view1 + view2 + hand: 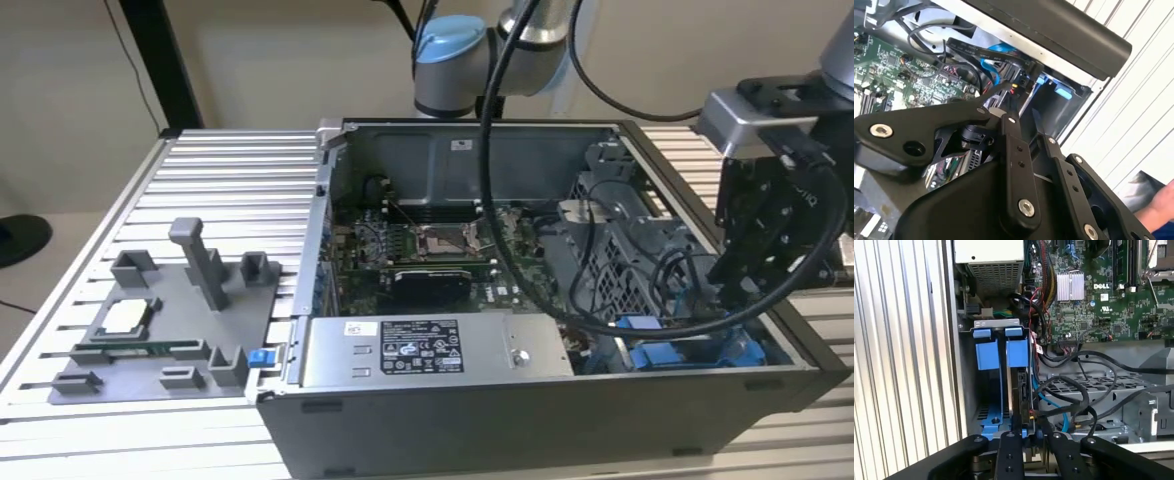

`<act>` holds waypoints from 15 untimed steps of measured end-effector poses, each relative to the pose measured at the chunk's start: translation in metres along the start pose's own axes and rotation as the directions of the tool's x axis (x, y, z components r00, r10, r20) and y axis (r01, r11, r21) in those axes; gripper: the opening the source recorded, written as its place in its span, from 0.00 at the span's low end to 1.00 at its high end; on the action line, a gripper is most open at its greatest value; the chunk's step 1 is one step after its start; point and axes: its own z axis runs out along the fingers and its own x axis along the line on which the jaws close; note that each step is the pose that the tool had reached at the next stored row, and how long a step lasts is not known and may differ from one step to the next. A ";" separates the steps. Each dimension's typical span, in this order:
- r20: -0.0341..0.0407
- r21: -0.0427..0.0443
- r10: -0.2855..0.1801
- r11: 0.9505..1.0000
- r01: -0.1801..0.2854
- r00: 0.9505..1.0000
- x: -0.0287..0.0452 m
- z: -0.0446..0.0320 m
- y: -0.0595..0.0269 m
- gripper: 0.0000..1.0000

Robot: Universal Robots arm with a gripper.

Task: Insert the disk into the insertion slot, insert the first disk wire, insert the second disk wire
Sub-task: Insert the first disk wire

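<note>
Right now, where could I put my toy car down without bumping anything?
The ribbed table is bare between the grey parts plate and its far edge, on the exterior view's left of the computer case. Inside the case it is crowded: cables tangle beside the insertion slot, where the gripper hangs.

In the middle of the frame the disk (1017,352) stands edgewise in the insertion slot (968,382), the gripper (1027,426) close at its end.

Grey insertion slot (966,390) with blue fittings (986,347), green circuit board (1104,315), silver ribbed table (904,340).
</note>
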 end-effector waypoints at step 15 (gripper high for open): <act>0.016 -0.004 -0.005 1.000 0.006 1.000 0.0095 0.0065 -0.0338 0.00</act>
